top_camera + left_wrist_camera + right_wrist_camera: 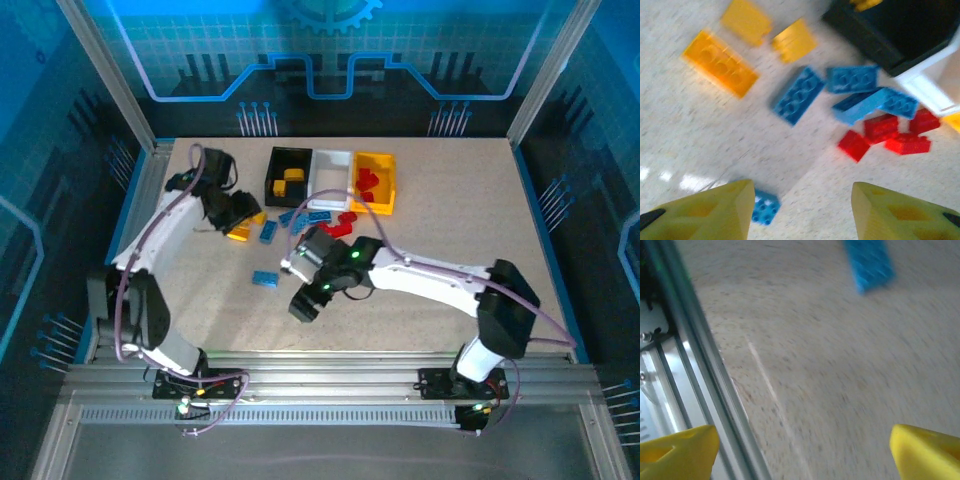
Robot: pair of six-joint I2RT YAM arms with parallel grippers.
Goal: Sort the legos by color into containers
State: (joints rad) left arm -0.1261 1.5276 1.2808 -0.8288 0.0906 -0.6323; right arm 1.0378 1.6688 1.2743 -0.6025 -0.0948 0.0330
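Left gripper has its yellow fingers parted a fair way with nothing between them. A small blue plastic brick sits just beside one finger, on its inner side, down on the table below. Further out on the speckled tabletop lie a translucent orange plastic brick, a cluster of blue bricks and a bunch of red bricks, right by the corner of the black plastic bin. That bin stands at the far side with the white plastic bin and the yellow-orange plastic bin to its right. Right gripper is spread wide and empty over bare table. The aluminium rail of the near edge is close by, and a lone blue brick lies well apart from its fingers. There's plenty of open tabletop out to the right.
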